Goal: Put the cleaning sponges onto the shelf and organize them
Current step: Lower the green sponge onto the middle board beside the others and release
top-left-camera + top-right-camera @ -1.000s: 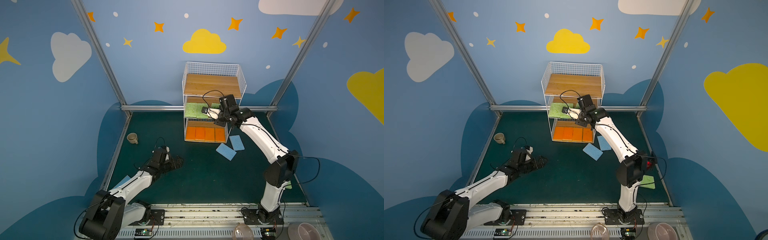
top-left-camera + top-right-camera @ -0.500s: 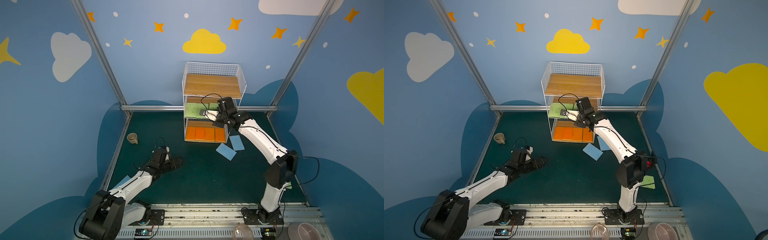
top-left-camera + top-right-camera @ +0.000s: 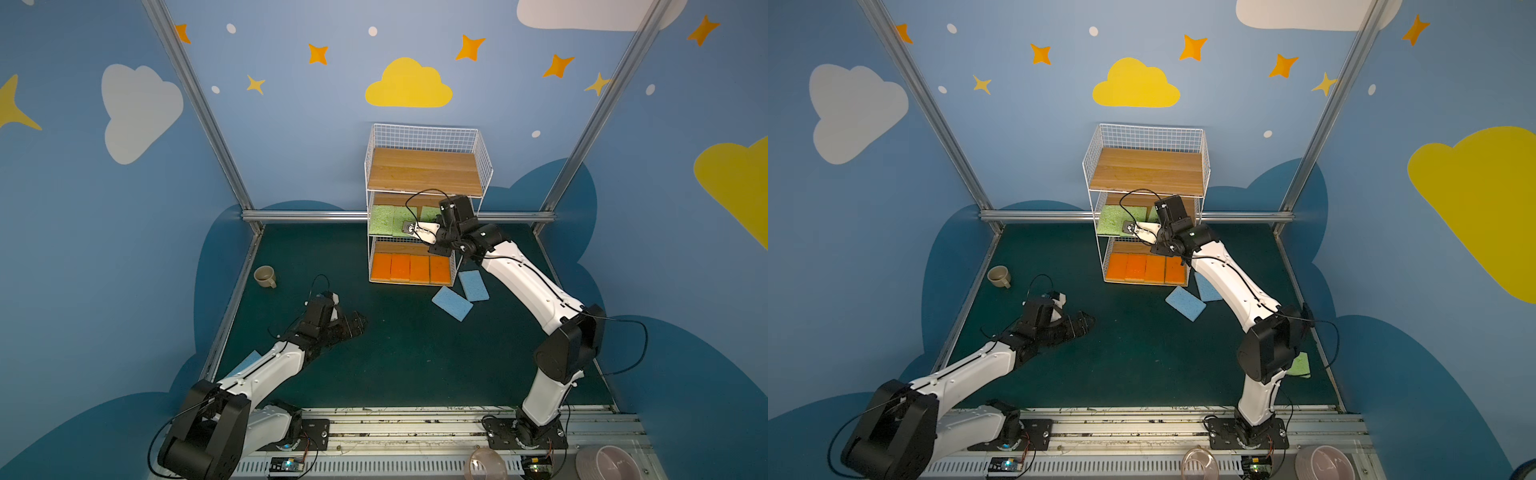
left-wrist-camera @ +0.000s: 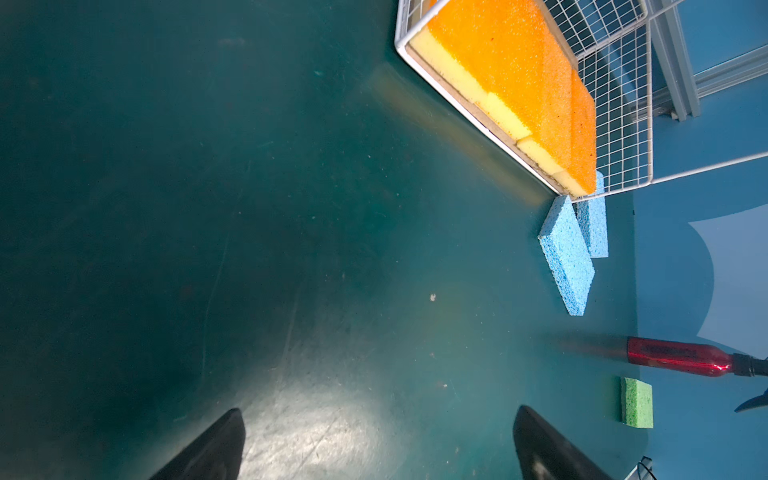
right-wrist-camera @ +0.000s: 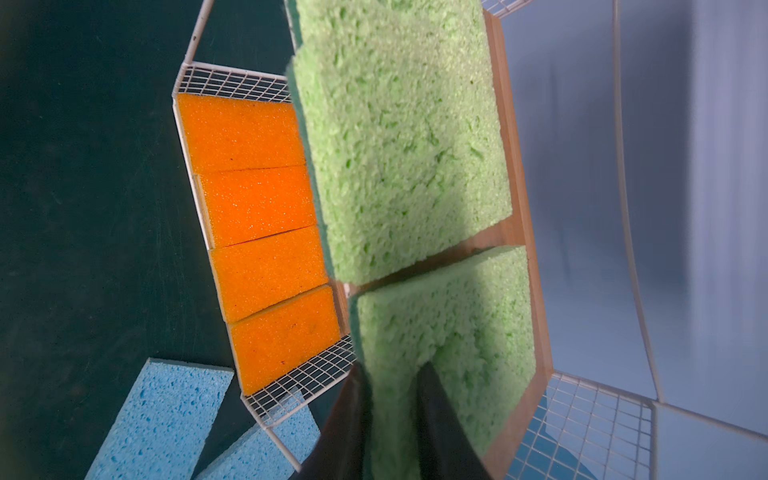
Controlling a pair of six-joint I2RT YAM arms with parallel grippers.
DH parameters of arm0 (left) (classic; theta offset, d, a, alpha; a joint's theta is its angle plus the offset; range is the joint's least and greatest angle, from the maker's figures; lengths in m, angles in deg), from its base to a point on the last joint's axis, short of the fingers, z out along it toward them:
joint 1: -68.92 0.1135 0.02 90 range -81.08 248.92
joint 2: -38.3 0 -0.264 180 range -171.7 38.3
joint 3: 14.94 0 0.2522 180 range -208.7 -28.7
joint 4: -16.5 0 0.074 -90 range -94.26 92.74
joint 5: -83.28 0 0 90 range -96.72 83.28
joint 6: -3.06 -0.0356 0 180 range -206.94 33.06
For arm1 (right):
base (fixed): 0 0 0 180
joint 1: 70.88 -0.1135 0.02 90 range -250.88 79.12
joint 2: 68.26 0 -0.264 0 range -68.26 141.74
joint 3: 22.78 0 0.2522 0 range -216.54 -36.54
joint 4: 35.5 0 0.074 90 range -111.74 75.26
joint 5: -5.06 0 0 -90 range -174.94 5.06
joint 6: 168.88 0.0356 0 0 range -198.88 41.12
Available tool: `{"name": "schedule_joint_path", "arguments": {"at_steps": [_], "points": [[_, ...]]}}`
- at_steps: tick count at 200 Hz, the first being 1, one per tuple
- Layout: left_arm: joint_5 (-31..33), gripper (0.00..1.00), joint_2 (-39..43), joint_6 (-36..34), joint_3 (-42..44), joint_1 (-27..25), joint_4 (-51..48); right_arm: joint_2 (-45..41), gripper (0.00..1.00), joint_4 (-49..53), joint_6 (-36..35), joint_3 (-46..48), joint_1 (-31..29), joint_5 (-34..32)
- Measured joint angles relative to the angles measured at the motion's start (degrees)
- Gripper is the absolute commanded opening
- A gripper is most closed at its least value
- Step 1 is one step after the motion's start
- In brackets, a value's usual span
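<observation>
A: Where is the green sponge (image 5: 457, 332) found?
B: On the middle board of the shelf (image 3: 424, 172), pinched by the right hand (image 5: 392, 374).
A: And the left hand (image 4: 380, 411)?
B: It is seen spread wide, low over the tabletop (image 4: 166, 208), well apart from the shelf.

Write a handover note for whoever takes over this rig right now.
Left gripper: jaws open, empty, low over the mat.
Right gripper: inside the shelf, middle tier, at a green sponge; grip unclear.
Done: four orange sponges on the bottom tier, three green sponges on the middle one.
Left: two blue sponges on the mat by the shelf, a stray green sponge beside the right arm's base, maybe a third blue under the left arm.
</observation>
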Motion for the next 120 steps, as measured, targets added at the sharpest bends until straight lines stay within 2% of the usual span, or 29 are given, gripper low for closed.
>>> {"name": "schedule_joint_path", "arguments": {"at_steps": [120], "points": [[0.2,1.0,-0.5,0.0,0.0,0.0,0.0,-4.9,0.25,-5.3,-2.4,7.3,2.3,8.0]]}}
